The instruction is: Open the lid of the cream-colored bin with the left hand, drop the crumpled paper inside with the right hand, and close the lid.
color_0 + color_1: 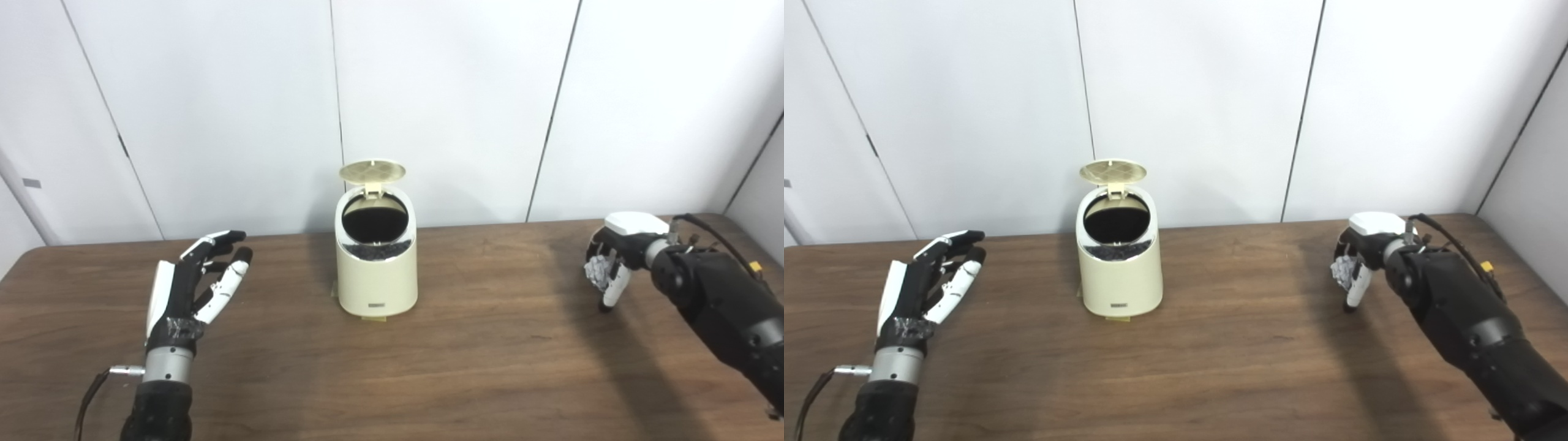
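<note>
Bin: the cream bin (pixel 376 269) stands upright near the middle of the table (pixel 478 361), toward the back edge, in front of the white wall panels.
Lid: the round lid (pixel 372 171) is swung up and back on its rear hinge, standing above the opening; the dark inside shows.
Left hand: the left hand (pixel 196 278) is held over the table well to the left of the bin, fingers spread and pointing up and away, holding nothing and touching nothing.
Right hand: the right hand (pixel 615 257) is well to the right of the bin, just above the table, fingers curled around the paper.
Paper: the crumpled white paper (pixel 597 269) sits inside the right hand's grasp, off the table.
</note>
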Controlling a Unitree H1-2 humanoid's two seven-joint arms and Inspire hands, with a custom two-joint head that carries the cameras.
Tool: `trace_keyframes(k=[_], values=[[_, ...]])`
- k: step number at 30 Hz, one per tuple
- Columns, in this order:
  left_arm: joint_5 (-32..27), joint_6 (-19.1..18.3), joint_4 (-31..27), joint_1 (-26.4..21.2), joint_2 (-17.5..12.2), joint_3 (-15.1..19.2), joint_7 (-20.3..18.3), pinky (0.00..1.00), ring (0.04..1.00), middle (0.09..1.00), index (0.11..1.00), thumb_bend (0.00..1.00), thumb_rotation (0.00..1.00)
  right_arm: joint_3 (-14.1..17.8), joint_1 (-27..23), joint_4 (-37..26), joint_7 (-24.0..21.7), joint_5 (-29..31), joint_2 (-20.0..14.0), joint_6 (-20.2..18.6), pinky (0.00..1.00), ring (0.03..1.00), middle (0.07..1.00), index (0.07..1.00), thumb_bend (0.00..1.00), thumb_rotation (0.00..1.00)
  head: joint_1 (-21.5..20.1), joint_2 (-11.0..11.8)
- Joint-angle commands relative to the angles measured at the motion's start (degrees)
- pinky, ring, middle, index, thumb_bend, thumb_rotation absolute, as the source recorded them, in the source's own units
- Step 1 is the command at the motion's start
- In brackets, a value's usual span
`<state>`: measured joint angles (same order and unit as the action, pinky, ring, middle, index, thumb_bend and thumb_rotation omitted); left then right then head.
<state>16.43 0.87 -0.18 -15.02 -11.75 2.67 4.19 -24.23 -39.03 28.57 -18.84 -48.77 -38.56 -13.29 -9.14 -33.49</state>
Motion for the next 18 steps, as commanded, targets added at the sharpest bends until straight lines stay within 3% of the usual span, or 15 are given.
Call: trace_keyframes(k=[1,3,6,12,18], values=[[0.1,2.8,-0.9,-2.3,-0.5,0.4,1.5,0.70,0.781,0.792,0.751,0.53,0.77,0.1,-1.2,3.6,5.2,-2.3,-1.8,1.5,0.39,0.512,0.638,0.518,0.59,0.10,0.0,0.0],[0.4,2.9,-0.9,-2.3,-0.5,0.5,1.7,0.70,0.780,0.790,0.750,0.50,0.80,0.6,-0.6,3.0,7.4,-1.8,-1.4,1.4,0.36,0.436,0.542,0.506,0.53,0.02,0.0,0.0],[0.7,3.3,-0.8,-2.2,-0.5,0.4,1.8,0.71,0.782,0.791,0.753,0.50,0.81,1.4,0.2,0.2,6.0,-1.6,-0.6,-1.4,0.32,0.375,0.483,0.533,0.51,0.00,0.0,-0.1],[0.5,3.1,-1.0,-2.1,-0.6,0.5,1.6,0.71,0.786,0.793,0.755,0.50,0.81,0.8,0.0,4.0,8.7,-1.8,0.0,-0.9,0.36,0.387,0.486,0.532,0.51,0.00,-0.1,-0.3],[0.2,2.9,-1.1,-2.1,-0.6,0.5,1.3,0.71,0.784,0.792,0.754,0.49,0.79,1.9,1.2,0.0,7.3,-0.9,-0.2,-2.4,0.33,0.374,0.477,0.538,0.51,0.00,-0.1,-0.3]])
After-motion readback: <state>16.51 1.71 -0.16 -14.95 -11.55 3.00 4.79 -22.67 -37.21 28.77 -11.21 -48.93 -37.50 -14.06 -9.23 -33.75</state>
